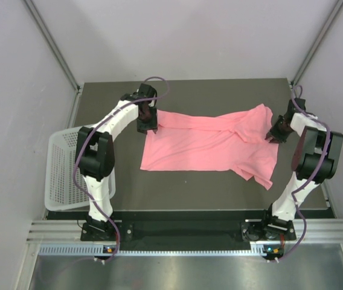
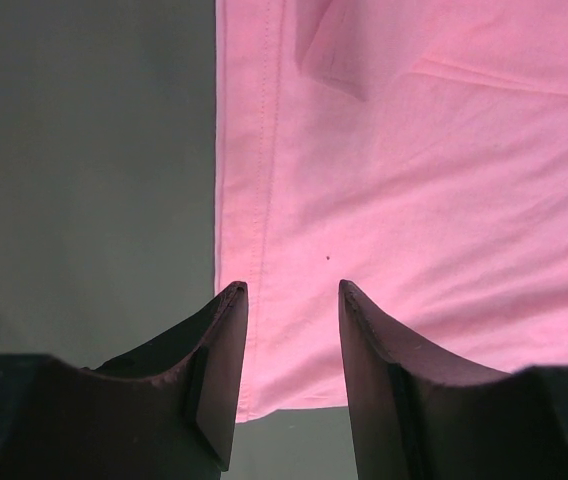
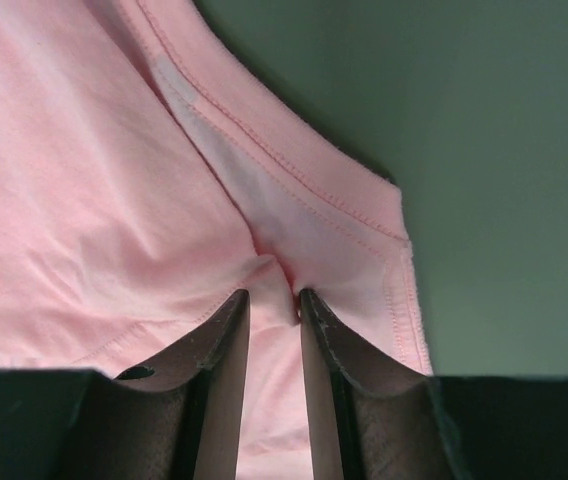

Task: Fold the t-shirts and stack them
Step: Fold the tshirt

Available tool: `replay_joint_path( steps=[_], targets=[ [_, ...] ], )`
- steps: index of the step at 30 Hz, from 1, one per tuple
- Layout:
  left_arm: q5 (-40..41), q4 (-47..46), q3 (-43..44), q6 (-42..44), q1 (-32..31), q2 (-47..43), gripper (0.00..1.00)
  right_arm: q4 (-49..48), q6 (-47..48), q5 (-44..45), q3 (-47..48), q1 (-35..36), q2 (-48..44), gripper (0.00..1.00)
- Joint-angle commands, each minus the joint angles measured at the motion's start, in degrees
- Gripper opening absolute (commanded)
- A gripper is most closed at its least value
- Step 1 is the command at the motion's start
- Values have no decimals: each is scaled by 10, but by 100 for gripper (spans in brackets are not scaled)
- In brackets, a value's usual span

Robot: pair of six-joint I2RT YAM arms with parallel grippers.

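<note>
The salmon-pink t-shirt [image 1: 201, 145] lies spread across the dark table, its far part folded over and a sleeve hanging toward the front right. My left gripper [image 1: 147, 124] is at the shirt's far left corner. In the left wrist view the gripper [image 2: 292, 288] is open, its fingers standing either side of the hemmed edge of the flat fabric [image 2: 414, 150]. My right gripper [image 1: 277, 132] is at the shirt's right end. In the right wrist view the gripper [image 3: 274, 295] is partly open around a puckered fold of the t-shirt [image 3: 84, 180] near a stitched hem.
A white perforated basket [image 1: 63, 169] stands on the table's left side. The dark table [image 1: 220, 187] shows bare in front of the shirt and along the far edge. Grey walls and frame posts surround the table.
</note>
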State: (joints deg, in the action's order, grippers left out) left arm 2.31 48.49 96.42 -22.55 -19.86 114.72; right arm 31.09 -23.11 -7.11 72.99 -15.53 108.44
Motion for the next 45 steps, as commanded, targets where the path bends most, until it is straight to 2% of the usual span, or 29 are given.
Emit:
replay_joint_path(
  steps=[1,6,10,13,20,23,27,39,45],
  targets=[
    [-9,-4,-9,-1,3,-28,47,9,7,8,31,10,-6,27],
    [-11,-5,-11,-1,3,-30,46,17,-3,-2,33,18,-4,25],
    [-9,-5,-11,0,3,-27,47,16,-3,-2,35,18,4,14],
    [-9,-4,-9,0,3,-28,46,20,-3,5,40,19,6,12],
    [-9,-4,-16,0,3,-34,47,46,25,39,57,19,-14,20],
    [-10,-5,-20,0,3,-35,47,42,31,33,56,19,-28,23],
    [-17,-8,-21,-1,3,-34,47,36,40,18,60,19,-4,29],
    [-18,-9,-33,1,3,-44,46,21,58,8,109,22,46,30],
    [-16,-9,-36,1,3,-47,47,13,54,0,94,25,48,30]
  ],
)
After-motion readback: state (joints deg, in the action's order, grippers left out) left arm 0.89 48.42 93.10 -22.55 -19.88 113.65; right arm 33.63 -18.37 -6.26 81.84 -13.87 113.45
